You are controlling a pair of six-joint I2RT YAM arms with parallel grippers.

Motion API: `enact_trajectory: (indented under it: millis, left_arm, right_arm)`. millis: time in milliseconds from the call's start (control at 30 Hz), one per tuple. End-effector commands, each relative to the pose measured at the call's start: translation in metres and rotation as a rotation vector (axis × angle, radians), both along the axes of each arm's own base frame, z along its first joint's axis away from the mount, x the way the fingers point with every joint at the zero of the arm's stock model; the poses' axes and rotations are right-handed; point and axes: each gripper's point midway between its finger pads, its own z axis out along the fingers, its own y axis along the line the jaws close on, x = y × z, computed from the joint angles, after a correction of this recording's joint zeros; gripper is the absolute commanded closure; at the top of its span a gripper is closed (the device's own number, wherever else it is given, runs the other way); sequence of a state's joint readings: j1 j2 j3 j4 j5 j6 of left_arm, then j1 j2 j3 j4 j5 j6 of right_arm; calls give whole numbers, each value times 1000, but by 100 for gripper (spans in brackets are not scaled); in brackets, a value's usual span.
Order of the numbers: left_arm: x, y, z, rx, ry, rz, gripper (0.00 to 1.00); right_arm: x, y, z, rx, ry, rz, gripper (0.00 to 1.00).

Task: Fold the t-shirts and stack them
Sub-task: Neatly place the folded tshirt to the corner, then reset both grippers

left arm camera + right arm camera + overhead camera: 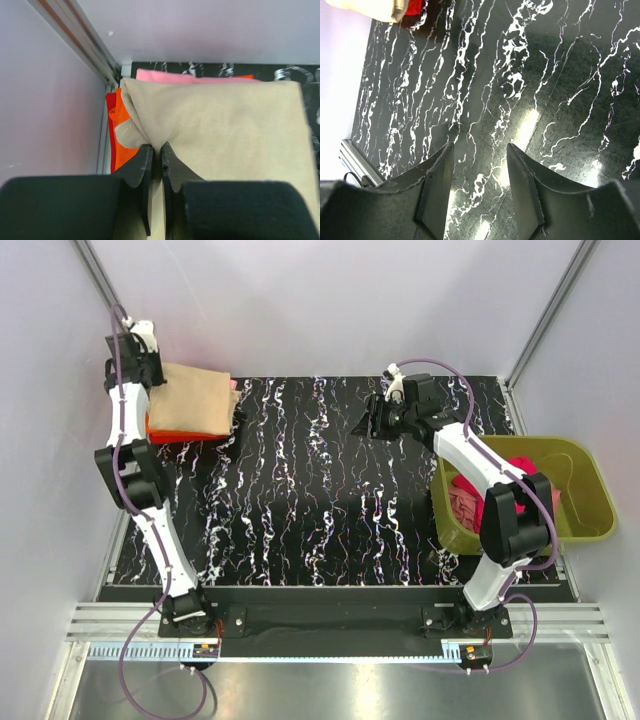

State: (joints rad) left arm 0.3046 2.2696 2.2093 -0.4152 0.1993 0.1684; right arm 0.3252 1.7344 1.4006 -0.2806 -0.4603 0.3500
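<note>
A folded tan-beige t-shirt [192,398] [225,125] lies on top of a stack in the table's far left corner. A bright orange t-shirt [165,432] [122,145] shows beneath it, and a pale pink one [165,76] peeks out at the far edge. My left gripper [150,368] [156,146] is shut on a puckered fold at the tan t-shirt's far left corner. My right gripper [368,423] [480,145] hangs open over bare table at the far centre right, holding nothing. A magenta-red t-shirt [475,495] lies crumpled in the tub.
The olive-green tub [590,490] stands at the table's right edge beside the right arm. The black marbled table top [320,500] spreads between the arms. White walls and a metal frame rail [85,47] close in right behind the stack.
</note>
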Motion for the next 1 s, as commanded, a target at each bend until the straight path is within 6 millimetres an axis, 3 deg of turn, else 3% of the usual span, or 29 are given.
enact_trajectory:
  millis: [0, 133, 200, 233, 333, 367, 433, 467, 500, 533, 567, 667, 700, 733, 767, 800, 833, 867, 900, 967]
  left_arm:
    - [21, 27, 15, 107, -91, 57, 90]
    - [30, 43, 11, 136, -127, 106, 89]
    - [33, 47, 4, 128, -129, 113, 80]
    - [35, 48, 2, 127, -136, 123, 53]
    - [28, 52, 0, 103, -128, 183, 31]
    - [23, 51, 14, 101, -147, 192, 1]
    - [14, 46, 11, 78, -131, 193, 1]
    - [8, 40, 31, 60, -161, 192, 1]
    - [2, 36, 24, 44, -144, 195, 1]
    - [-2, 33, 28, 32, -149, 199, 1]
    - [-7, 25, 46, 11, -179, 198, 1]
    - [-21, 7, 57, -45, -182, 183, 1]
    - [-28, 0, 50, -52, -157, 177, 1]
    - [-34, -8, 63, -83, -175, 172, 1]
    - [-37, -17, 66, -93, -172, 160, 1]
    - [-43, -23, 60, -109, -140, 161, 1]
    - [-48, -37, 67, -140, -142, 139, 1]
    - [-53, -46, 67, -168, -124, 130, 1]
    - [-63, -57, 53, -206, -68, 122, 1]
    - [-79, -93, 58, -288, -43, 55, 1]
  right_arm:
    - [14, -1, 13, 6, -64, -7, 46]
    - [15, -2, 10, -2, -62, -15, 45]
    - [16, -2, 8, -4, -56, -17, 45]
    - [17, -2, 8, -5, -58, -16, 45]
    - [18, 0, 6, 0, -48, -12, 44]
    - [17, 0, 5, 0, -46, -9, 44]
    - [17, 0, 8, 5, -49, -8, 43]
    - [16, 0, 13, 6, -58, -11, 43]
    - [17, -1, 16, 4, -65, -17, 42]
    - [16, -2, 18, 1, -64, -21, 42]
    - [16, -3, 23, 1, -74, -26, 41]
    - [15, -6, 31, -6, -84, -42, 39]
    - [16, -8, 33, -6, -82, -56, 37]
    - [14, -9, 37, -4, -79, -61, 34]
    - [12, -9, 40, 1, -78, -64, 31]
    - [9, -9, 41, 10, -66, -70, 22]
    - [5, -11, 49, 18, -77, -76, 6]
    - [3, -12, 53, 24, -79, -86, 0]
    - [-1, -15, 52, 26, -63, -111, 0]
    - [-9, -20, 61, 33, -62, -133, 0]
